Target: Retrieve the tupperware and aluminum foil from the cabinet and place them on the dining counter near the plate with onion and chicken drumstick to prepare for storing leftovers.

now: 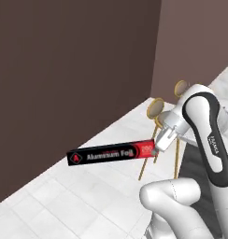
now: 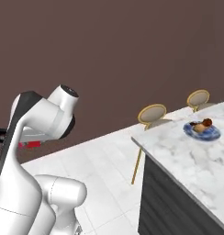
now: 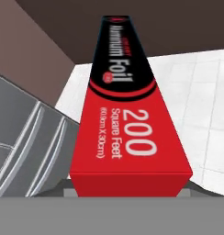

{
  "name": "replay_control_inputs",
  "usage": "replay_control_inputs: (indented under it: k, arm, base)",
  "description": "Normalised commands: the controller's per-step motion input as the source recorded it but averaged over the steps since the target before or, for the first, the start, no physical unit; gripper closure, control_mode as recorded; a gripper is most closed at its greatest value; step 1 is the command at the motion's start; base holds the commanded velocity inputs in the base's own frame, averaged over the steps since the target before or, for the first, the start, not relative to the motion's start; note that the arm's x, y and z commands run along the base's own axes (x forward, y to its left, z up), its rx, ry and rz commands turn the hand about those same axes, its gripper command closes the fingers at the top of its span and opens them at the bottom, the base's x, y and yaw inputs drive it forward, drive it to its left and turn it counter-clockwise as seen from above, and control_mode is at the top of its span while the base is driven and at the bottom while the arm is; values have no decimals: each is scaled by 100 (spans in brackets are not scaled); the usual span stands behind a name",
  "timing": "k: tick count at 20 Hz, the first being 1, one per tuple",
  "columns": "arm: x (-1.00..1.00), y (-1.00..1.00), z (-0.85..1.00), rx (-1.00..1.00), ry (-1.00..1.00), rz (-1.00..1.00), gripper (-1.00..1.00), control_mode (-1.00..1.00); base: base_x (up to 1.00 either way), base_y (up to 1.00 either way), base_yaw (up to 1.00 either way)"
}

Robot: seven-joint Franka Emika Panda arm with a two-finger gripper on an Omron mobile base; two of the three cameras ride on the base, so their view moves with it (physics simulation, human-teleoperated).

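Above the white tiled floor (image 1: 88,205), our aluminum foil (image 1: 109,153) hangs level, its long axis pointing straight out from our gripper (image 1: 155,150), which seems clamped on its red end. We see the plate (image 2: 202,131) on the dining counter (image 2: 187,156), well apart.

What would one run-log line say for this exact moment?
gripper: shut on aluminum foil, red end | foil: level, above floor | plate: on dining counter, bearing food | foil on counter: not yet

The aluminum foil (image 3: 127,105) carton's red near end hides the gripper fingertips. The plate's (image 2: 202,130) brownish food is too small to identify.
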Motion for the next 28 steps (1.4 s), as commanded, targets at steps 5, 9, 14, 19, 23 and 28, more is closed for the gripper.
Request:
replay_control_inputs:
  k: [5,9,14,19,23,28]
  arm:
    - [0,0,0,0,0,0,100,100]
    - [0,0,0,0,0,0,100,100]
    - [0,0,0,0,0,0,100,100]
    - [0,0,0,0,0,0,100,100]
    - [0,0,0,0,0,0,100,100]
    - [0,0,0,0,0,0,100,100]
  base:
    - [74,57,-61]
    - [69,67,-63]
    - [68,71,-64]
    - [70,69,-63]
    - [71,69,-63]
    - [73,69,-62]
